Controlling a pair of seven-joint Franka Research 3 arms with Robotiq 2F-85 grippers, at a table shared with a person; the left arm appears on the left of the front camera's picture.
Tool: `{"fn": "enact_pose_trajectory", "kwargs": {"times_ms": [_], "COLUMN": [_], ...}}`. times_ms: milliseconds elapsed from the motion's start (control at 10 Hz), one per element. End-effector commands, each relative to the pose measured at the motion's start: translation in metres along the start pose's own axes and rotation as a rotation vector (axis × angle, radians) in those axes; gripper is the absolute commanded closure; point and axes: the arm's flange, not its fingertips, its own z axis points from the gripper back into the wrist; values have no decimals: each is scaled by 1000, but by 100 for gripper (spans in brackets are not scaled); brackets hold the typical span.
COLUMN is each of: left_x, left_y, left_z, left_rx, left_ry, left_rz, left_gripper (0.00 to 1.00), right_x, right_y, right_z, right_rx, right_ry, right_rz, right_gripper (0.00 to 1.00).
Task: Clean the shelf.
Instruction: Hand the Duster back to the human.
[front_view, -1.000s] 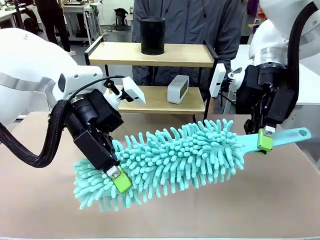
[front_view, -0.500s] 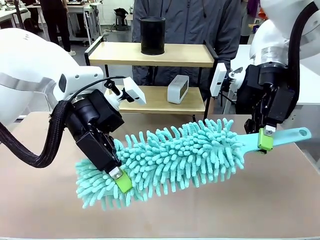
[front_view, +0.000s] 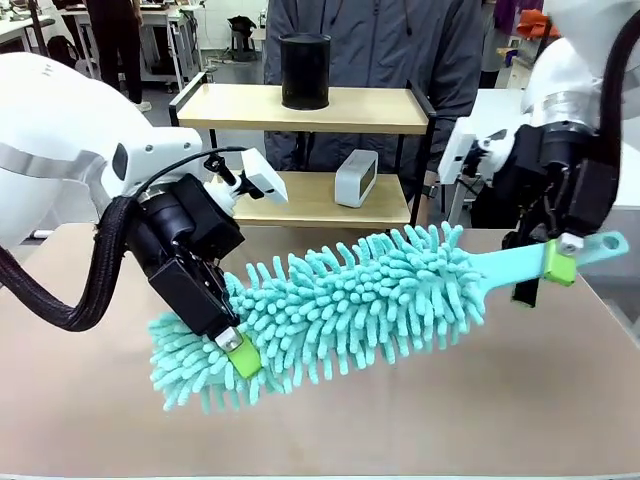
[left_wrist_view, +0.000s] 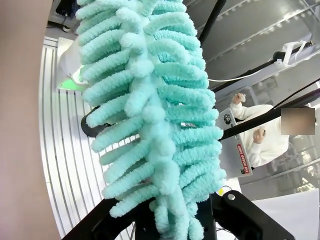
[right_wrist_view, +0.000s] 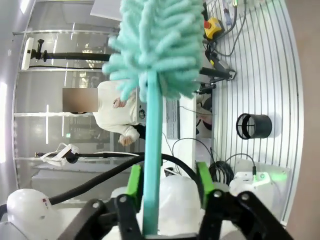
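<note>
Since the earlier frame, the right gripper (front_view: 553, 272) is shifting rightward, its pads now spread off the duster (front_view: 340, 315) handle. At lower left, the left gripper (front_view: 236, 354) is clenching the duster's fluffy end. Behind, at upper centre, the shelf (front_view: 310, 110) is carrying a black cylinder (front_view: 305, 71) and a small white clock (front_view: 355, 178).

Left wrist: duster (left_wrist_view: 150, 115) fibres are rising from the bottom between clenched fingers.

Right wrist: green pads (right_wrist_view: 133, 182) are standing just off either side of the duster handle (right_wrist_view: 152, 165).

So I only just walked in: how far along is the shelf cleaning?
Early. Done: the duster is off the table. In hand: the left gripper is shut on its fluffy head, while the right gripper stands open around the handle, apparently passing it over. Left: the shelf is untouched; a black cylinder and white box sit on it.
</note>
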Motion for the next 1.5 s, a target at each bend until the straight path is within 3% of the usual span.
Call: {"fn": "enact_pose_trajectory", "kwargs": {"times_ms": [0, 100, 200, 400, 600, 800, 900, 1000, 1100, 1200, 1400], "left_x": [-6, -15, -30, -78, -123, -181, -206, -228, -247, -266, -286], "left_y": [-17, -29, -43, -59, -75, -94, -97, -94, -88, -78, -44], "left_z": [20, 39, 64, 122, 174, 228, 244, 255, 264, 273, 284], "left_rx": [-1, -26, -25, 34, 154, 341, 354, 434, 525, 478, 438], "left_ry": [-40, -77, -118, -239, -492, -864, -1019, -1144, -1268, -1337, -1381], "left_rz": [-26, -52, -66, -15, 11, 48, 95, 218, 340, 423, 544], "left_gripper": [100, 100, 100, 100, 100, 100, 100, 100, 100, 100, 100], "right_x": [-46, -76, -114, -201, -242, -255, -255, -287, -287, -287, -287], "right_y": [18, 25, 35, 48, 39, 23, 20, 21, 21, 21, 21], "right_z": [16, 26, 36, 43, 31, 21, 19, 32, 32, 32, 32], "right_rx": [-8, -3, 31, 57, 90, 61, 7, 85, 85, 85, 85], "right_ry": [-88, -197, -395, -927, -1172, -1458, -1527, -1203, -1203, -1203, -1203], "right_rz": [53, 81, 195, 353, 303, 59, -64, 177, 177, 177, 177], "right_gripper": [0, 0, 0, 0, 0, 0, 0, 0, 0, 0, 0]}}
